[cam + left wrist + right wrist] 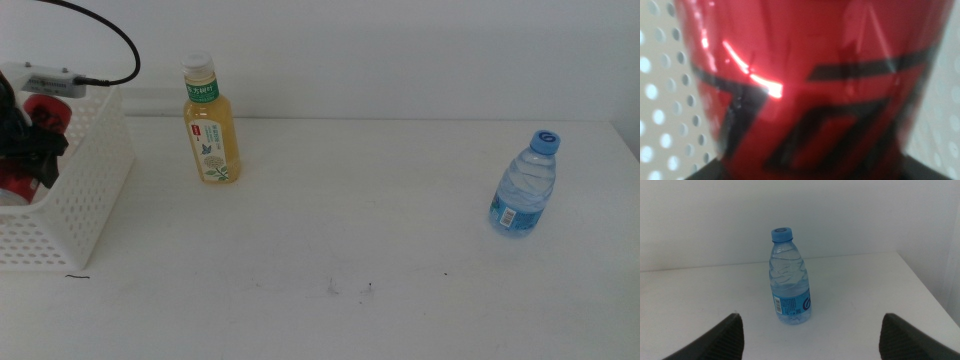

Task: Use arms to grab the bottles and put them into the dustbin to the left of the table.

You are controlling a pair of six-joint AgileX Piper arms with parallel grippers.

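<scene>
Red soda can (810,85) is inside the white perforated dustbin (85,190), between the opening left gripper (30,150) jaws. Right of the dustbin, the tea bottle (210,125) stands upright on the surface (340,230); the water bottle (789,277) stands much farther right, facing the right gripper (810,340), whose jaws are spread wide.

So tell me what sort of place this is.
Probably a robot test bench, not a home: a bare white table against a blank wall, holding only a tea bottle and a water bottle, with a white perforated basket at its left edge.
</scene>
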